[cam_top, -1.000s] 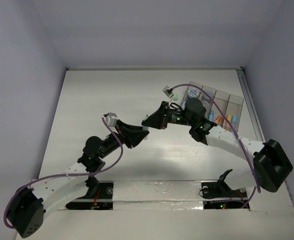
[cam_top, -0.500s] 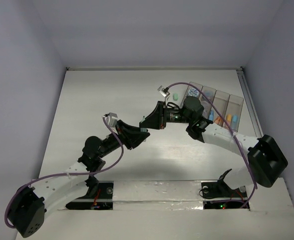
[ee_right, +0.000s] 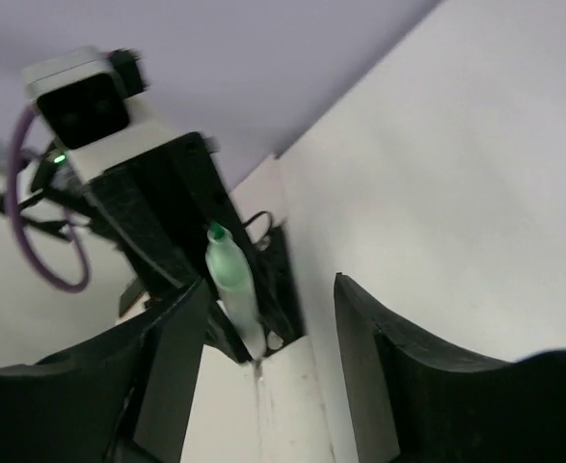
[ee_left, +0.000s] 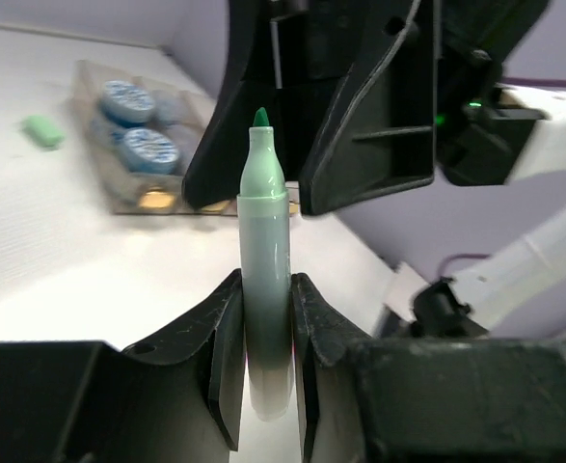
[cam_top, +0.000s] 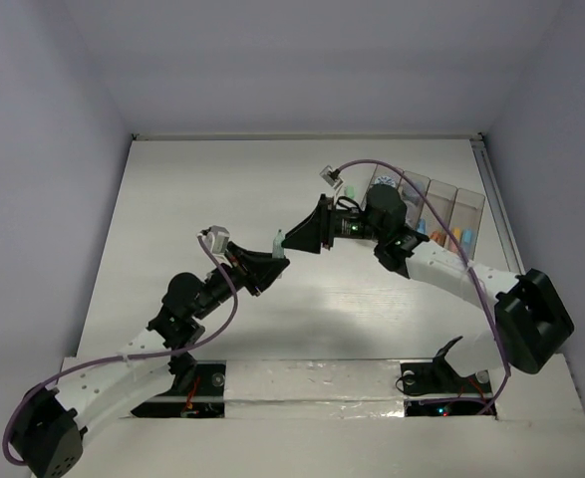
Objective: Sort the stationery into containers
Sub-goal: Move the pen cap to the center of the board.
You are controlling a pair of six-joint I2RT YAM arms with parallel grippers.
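Clamped in the left gripper, the pale green marker points tip-up beside the right gripper, whose empty jaws stand parted just to its right.

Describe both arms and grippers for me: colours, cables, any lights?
Both arms match: the left arm and right arm have white links between bulky black joint housings. A purple cable loops along each to a small grey wrist camera. The left gripper and right gripper have broad, flat black fingers. A green light glows on the right wrist.
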